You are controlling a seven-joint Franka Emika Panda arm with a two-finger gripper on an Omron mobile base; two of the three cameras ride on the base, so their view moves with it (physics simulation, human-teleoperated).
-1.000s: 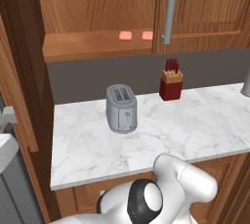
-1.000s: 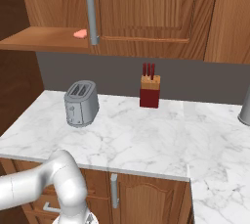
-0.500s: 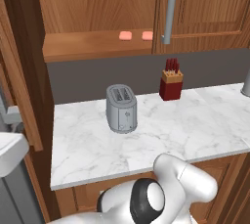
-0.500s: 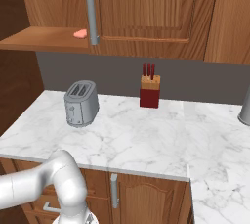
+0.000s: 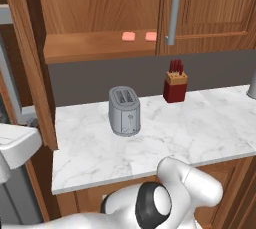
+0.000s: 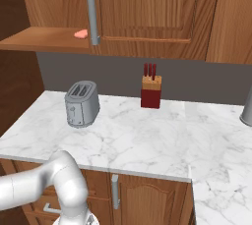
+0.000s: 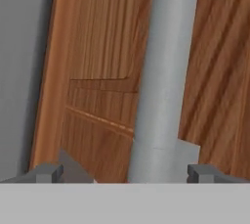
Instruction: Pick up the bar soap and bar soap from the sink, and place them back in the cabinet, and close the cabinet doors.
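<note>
**Closing the open door: grip square, swing in an arc**

Both soaps [image 5: 128,36] [image 5: 150,36] already on the cabinet [image 5: 100,3] shelf, side by side and just apart, near its right end; one of them [image 6: 80,33] also seen from the right base view, beside the right door's bar [image 6: 91,13]. Nothing left to fetch, by the look of it, so only the doors remain.

Right door [image 5: 210,3] apparently shut. Left door [image 5: 31,63] swung wide open, standing edge-on at the left of the left base view.

Hand view: grey handle [image 7: 163,71] running up between the fingertips [image 7: 46,171], wood panel [image 7: 97,71] close behind. Jaws spread, one tip on each side of the bar, neither visibly touching it. Most likely the open left door's handle, though not certain from this view alone.

To do it well:

- Centre the bar between the tips before closing, since it sits nearer the right tip now.
- Close firmly but only once the bar is deep enough between the jaws.
- Follow the hinge arc rather than pushing straight, or the bar may slip out or the wrist bind.
- Keep the arm clear of the toaster [image 5: 124,110] and knife block [image 5: 175,87] on the counter [image 5: 175,138].
- Slow down near the frame, then release and check both doors sit flush.
</note>
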